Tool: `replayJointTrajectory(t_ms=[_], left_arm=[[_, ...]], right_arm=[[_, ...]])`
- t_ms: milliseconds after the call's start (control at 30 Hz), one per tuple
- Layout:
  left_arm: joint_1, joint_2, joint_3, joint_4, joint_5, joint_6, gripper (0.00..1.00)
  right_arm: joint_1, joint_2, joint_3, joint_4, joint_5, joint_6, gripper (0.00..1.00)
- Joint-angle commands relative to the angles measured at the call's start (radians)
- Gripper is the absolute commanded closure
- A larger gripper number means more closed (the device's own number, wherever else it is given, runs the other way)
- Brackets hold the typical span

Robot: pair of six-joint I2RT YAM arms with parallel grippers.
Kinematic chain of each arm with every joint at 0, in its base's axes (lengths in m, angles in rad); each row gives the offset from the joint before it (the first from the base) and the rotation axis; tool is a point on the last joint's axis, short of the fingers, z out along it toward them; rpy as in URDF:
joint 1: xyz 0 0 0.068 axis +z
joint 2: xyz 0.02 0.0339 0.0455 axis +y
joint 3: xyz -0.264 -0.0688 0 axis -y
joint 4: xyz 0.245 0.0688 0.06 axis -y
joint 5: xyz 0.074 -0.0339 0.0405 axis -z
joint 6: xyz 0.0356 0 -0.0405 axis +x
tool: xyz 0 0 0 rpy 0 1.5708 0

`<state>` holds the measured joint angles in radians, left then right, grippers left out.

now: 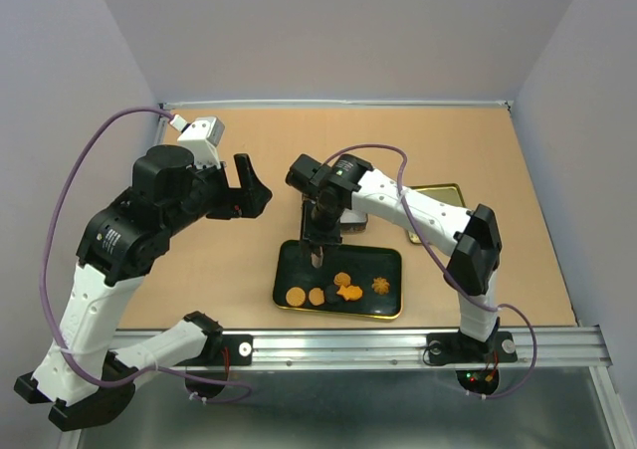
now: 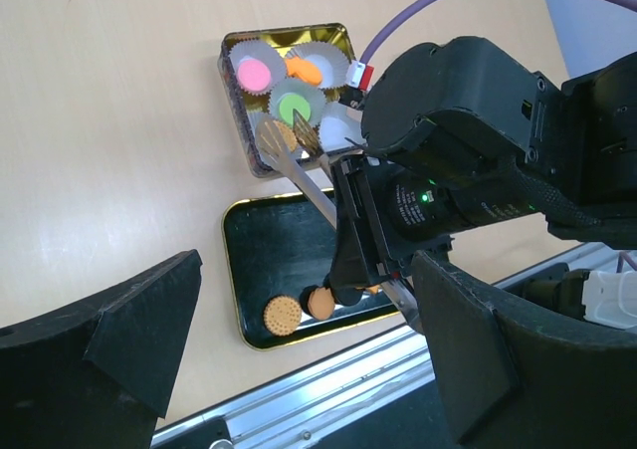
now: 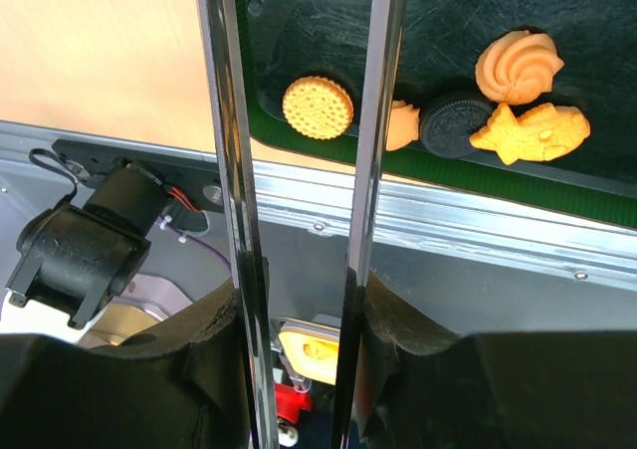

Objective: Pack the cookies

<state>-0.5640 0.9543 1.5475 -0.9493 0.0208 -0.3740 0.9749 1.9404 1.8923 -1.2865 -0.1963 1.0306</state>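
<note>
A dark tray (image 1: pixel 294 260) holds loose cookies: a tan round (image 1: pixel 296 296), a dark round (image 1: pixel 317 296), an orange fish (image 1: pixel 348 292) and a brown swirl (image 1: pixel 380 286). They also show in the right wrist view, tan round (image 3: pixel 318 108) and swirl (image 3: pixel 519 66). Behind the tray, a gold tin (image 2: pixel 231 81) holds paper cups with a pink cookie (image 2: pixel 253 72), a green one (image 2: pixel 293 104) and a tan one (image 2: pixel 275 136). My right gripper (image 1: pixel 320 232) is shut on metal tongs (image 3: pixel 231 170), whose tips reach over the tin's near cups. My left gripper (image 2: pixel 304 369) hangs open and empty, raised left of the tray.
The tin's gold lid (image 1: pixel 443 195) lies behind the right arm. The metal base rail (image 1: pixel 348 347) runs along the near table edge just below the tray. Grey walls close in the table at the back and sides.
</note>
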Motion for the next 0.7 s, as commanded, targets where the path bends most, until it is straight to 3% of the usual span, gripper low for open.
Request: replayJointTrajectory(t_ms=[0,667], left_arm=[[-0.005,-0.005,0.043,0.009,-0.013,0.020,0.01],[-0.004,-0.005,0.045,0.007,-0.038,0.037,0.01]], right_arm=[[-0.004,0.003,0.008,0.003,-0.008,-0.020,0.60],[-0.027,0.011,-0.044,0.030,0.000,-0.029,0.50]])
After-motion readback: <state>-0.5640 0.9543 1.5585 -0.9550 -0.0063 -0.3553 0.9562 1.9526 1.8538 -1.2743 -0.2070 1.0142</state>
